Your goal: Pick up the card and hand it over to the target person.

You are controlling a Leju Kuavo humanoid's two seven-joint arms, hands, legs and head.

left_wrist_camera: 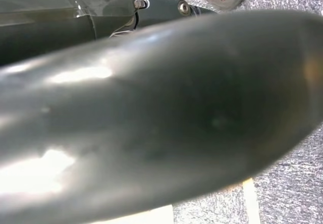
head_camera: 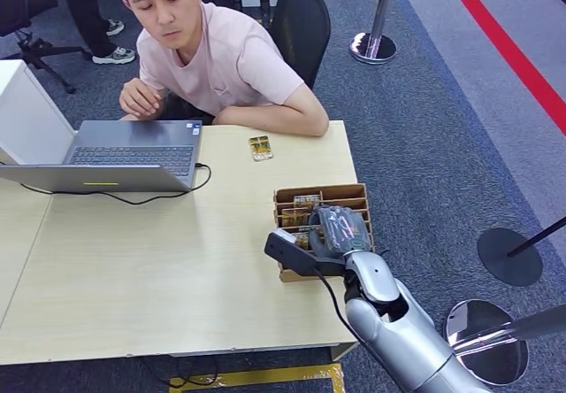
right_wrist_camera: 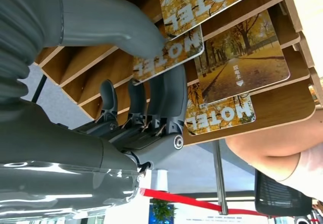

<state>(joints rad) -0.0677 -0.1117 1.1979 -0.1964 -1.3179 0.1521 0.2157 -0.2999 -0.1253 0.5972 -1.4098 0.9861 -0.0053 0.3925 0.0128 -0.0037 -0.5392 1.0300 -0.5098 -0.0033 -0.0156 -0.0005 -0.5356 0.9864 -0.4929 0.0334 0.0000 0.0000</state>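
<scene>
The card (right_wrist_camera: 169,55), printed with an autumn avenue and the word HOTEL, sits in a slot of the wooden card rack (head_camera: 286,200) that stands near the table's right edge, toward its front right corner. In the right wrist view the right hand (right_wrist_camera: 152,82) is on this card: the thick grey thumb lies on its printed face while the darker fingers (right_wrist_camera: 167,93) curl up against its other side, so the card is pinched between them, with its far part still lying on the rack's wooden step. More cards of the same print rest on the neighbouring steps of the rack, one just beside the pinched card and others further along. From the head view the right hand (head_camera: 337,231) lies over the middle of the rack, the silver forearm coming in from the lower right and a black cable hanging from the wrist. A single card (head_camera: 260,148) lies flat on the table (head_camera: 167,269) near its far edge, just in front of the seated person's forearm (head_camera: 280,117). An open laptop (head_camera: 126,158) stands at the far left of the table, its dark cable trailing across the wood. The left hand's state cannot be told from the left wrist view.
</scene>
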